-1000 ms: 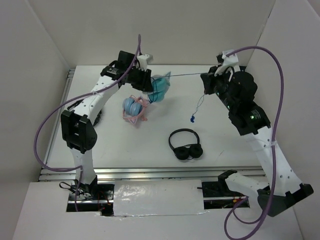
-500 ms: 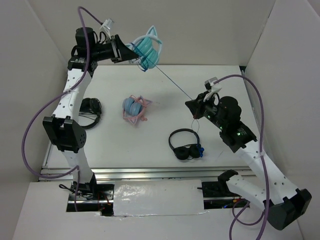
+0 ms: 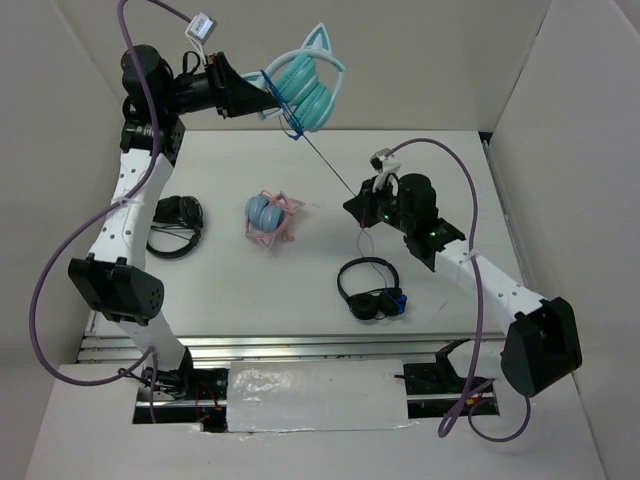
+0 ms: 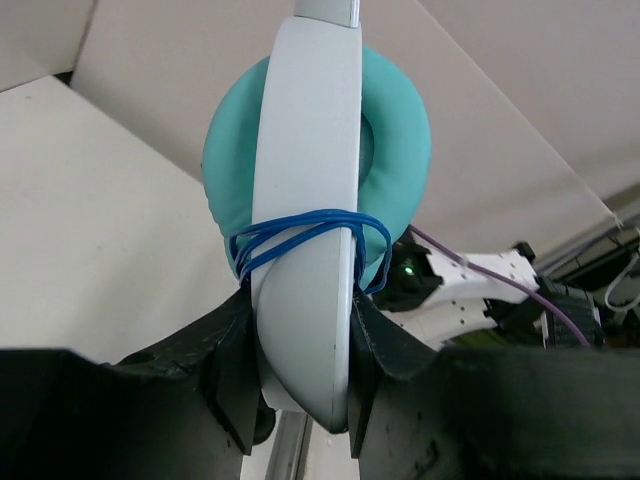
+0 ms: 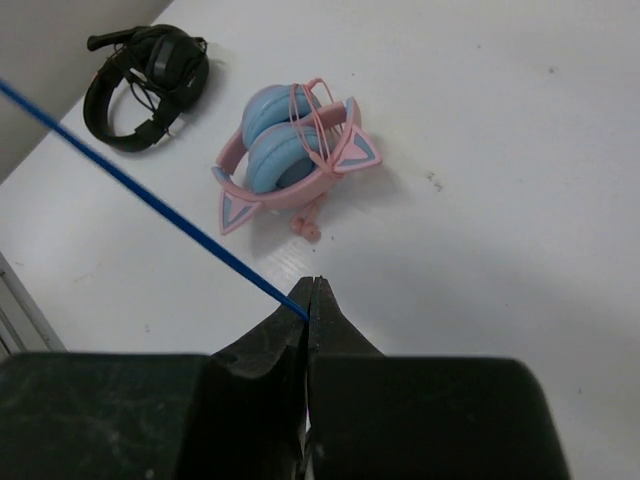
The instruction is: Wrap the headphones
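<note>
The left gripper (image 4: pixel 300 385) is clamped on the teal headphones (image 3: pixel 305 88), held high above the far side of the table (image 3: pixel 220 290) (blue cable (image 5: pixel 150 195) looped around the cups). The right gripper (image 5: pixel 312 292) is pinched tight on that cable, stretched taut between them.

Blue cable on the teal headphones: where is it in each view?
Top external: cable runs taut from the teal headphones, upper centre, down to the right gripper.
Left wrist: cable looped round the teal headphones, centre.
Right wrist: cable slants from left edge into shut jaws.
Shared landmark: pink headphones, top and right wrist only.
</note>
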